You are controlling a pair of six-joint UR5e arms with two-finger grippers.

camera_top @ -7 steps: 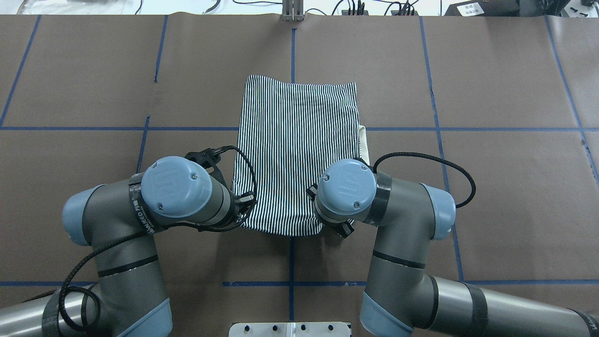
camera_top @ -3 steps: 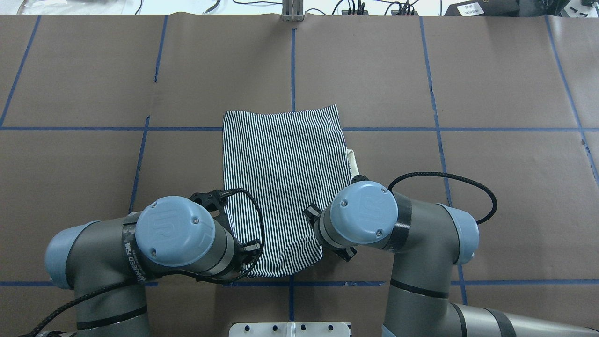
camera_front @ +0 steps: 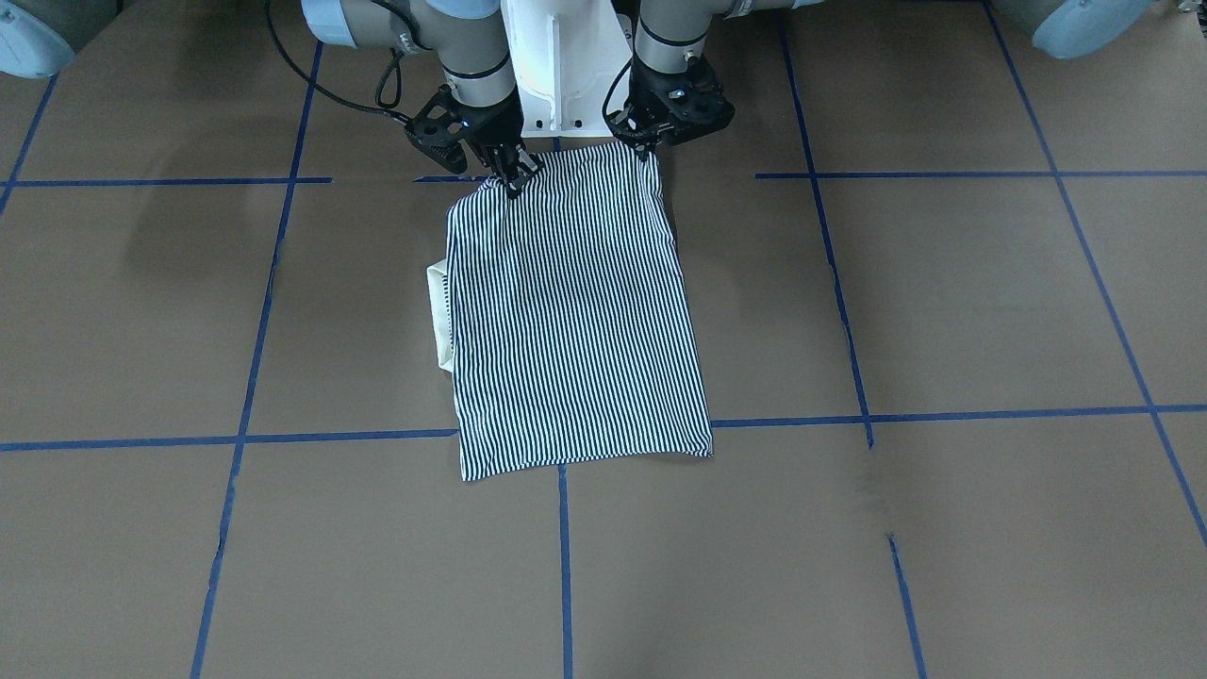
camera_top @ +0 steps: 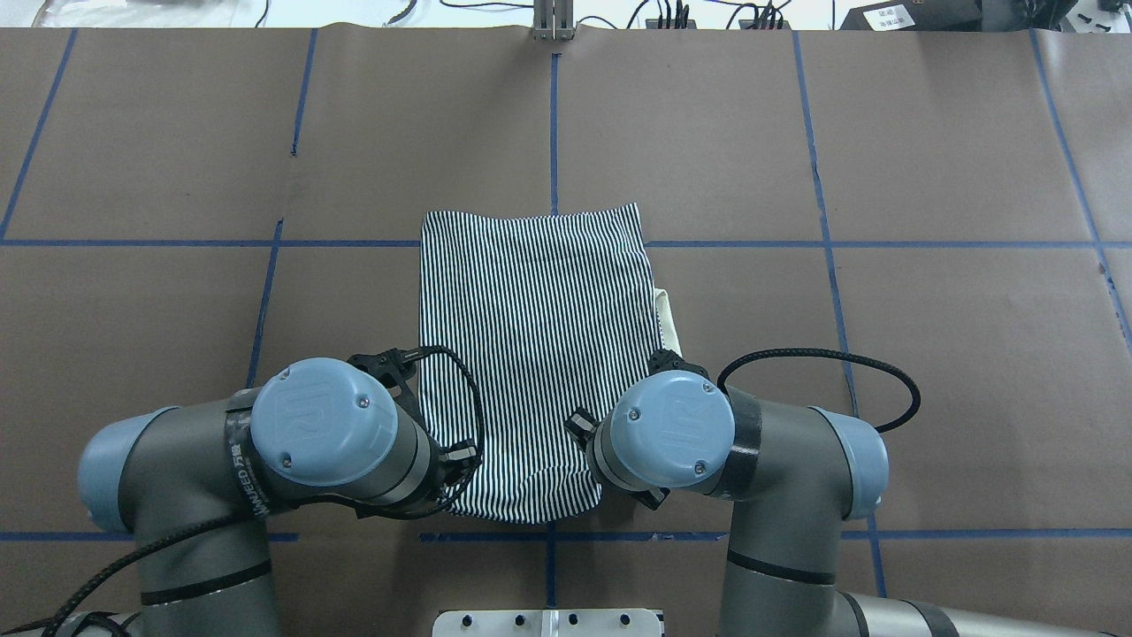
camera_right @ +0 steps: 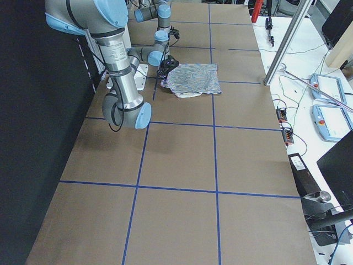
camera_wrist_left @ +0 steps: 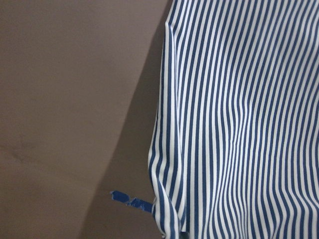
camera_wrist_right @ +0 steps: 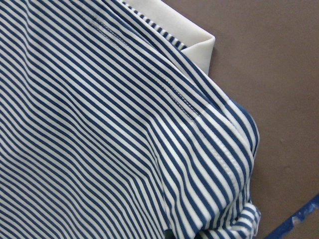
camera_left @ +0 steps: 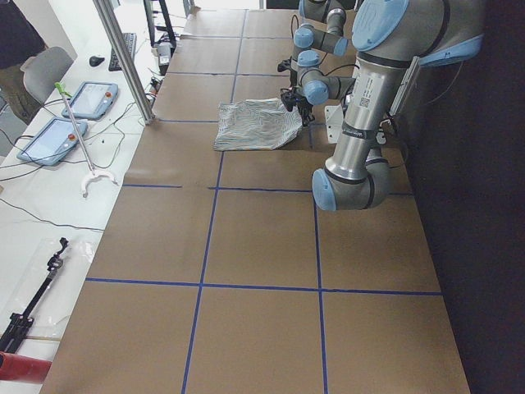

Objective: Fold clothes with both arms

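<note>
- While the left claw point(camera_front: 649, 149) and right claw point(camera_front: 514, 177) are each clamping a near corner of the polo shirt point(camera_front: 575, 311), neither is reaching farther.
- Beyond them, it is lying flat on the tabletop point(camera_front: 943, 283), long axis pointing straight away.

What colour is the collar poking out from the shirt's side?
Plain cream; the collar shows best in the right wrist view.

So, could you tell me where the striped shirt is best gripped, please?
By its two corners nearest the robot, from above: the polo shirt has its near end held up off the table, and the left gripper and right gripper pinch exactly there.
</note>
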